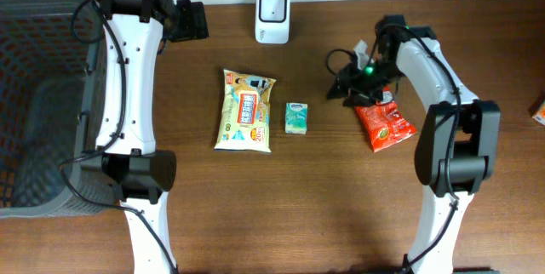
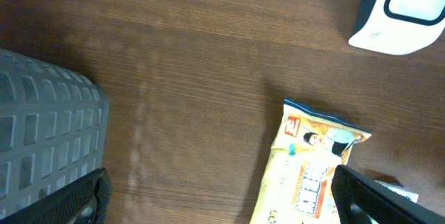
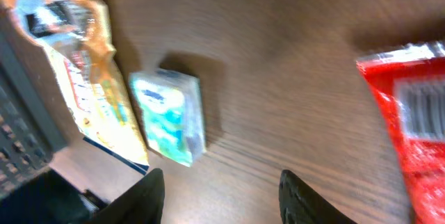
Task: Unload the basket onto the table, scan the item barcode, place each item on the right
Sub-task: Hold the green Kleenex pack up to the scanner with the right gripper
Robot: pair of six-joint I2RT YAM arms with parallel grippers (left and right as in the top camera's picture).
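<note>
Dark wooden tabletop point(image 1: 255, 206), everything laid out flat. The right gripper point(image 3: 221, 196) hangs low, jaws parted, nothing between them. The crinkly red foil snack packet point(image 1: 385, 125) lies just beside it, what looks like its barcode facing up, likely ready for the white upright barcode scanner point(image 1: 272, 14) farther off. The left gripper point(image 2: 222, 203) gapes wide and empty, near the yellow printed wipes pouch point(image 1: 245, 111).

A dark grey basket point(image 1: 38, 104) stands at the wooden table's point(image 1: 289, 214) left.
</note>
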